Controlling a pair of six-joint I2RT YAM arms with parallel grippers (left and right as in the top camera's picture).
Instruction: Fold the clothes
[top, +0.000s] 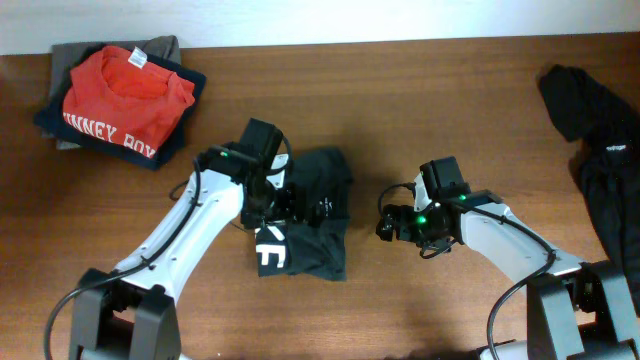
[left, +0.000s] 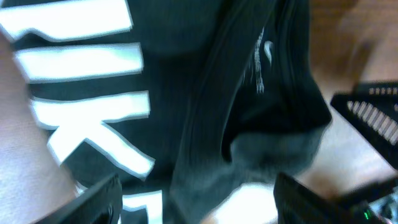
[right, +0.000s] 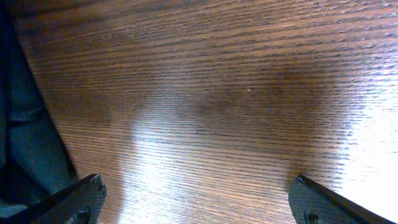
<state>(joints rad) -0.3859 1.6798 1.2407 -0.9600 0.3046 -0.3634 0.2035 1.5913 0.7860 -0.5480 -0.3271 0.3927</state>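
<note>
Overhead, a brown wood-grain tabletop (top: 420, 100) fills nearly everything, with only a pale strip (top: 300, 20) of the room showing beyond its far edge. The dark T-shirt (top: 322, 250) lies bunched and partly folded at the middle of the tabletop, with a few big white letters showing and the rest tucked under. The left gripper (left: 199, 205) hangs over it with its fingers spread wide. The blurred wrist view does not show whether they touch the cloth, and from above the arm hides them. The right gripper (right: 202, 202) is also spread, over bare wood just right of the shirt. A folded stack (top: 190, 85) topped by a red shirt (top: 125, 90) sits at the far left corner. A black garment (top: 590, 110) lies crumpled at the right edge, cut off by the frame.
</note>
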